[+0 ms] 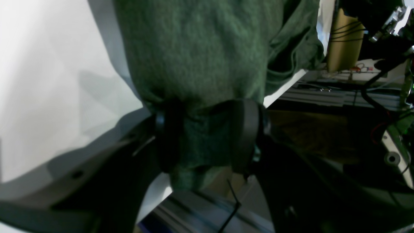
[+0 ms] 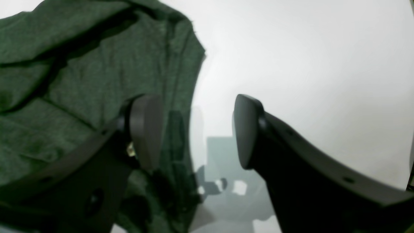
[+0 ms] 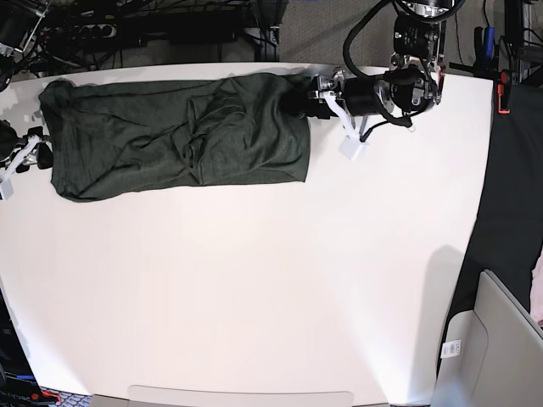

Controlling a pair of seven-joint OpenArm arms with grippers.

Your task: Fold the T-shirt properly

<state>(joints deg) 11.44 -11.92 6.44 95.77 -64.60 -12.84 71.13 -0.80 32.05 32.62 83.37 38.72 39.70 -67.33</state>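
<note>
One white counter [image 3: 271, 280] carries the T-shirt [image 3: 178, 136] toward 11 o'clock; left tool [image 1: 207, 139] sits part open around its edge, right tool [image 2: 194, 129] gapes wide, empty.

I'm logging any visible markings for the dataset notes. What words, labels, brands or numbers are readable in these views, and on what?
None can be read.
T-shirt: plain green fabric, no print or tag showing.
White tag on the grey bin at the base view's lower right: dark marks, too small to read.
Items beyond the table edge in the left wrist view: too blurred to read.
</note>
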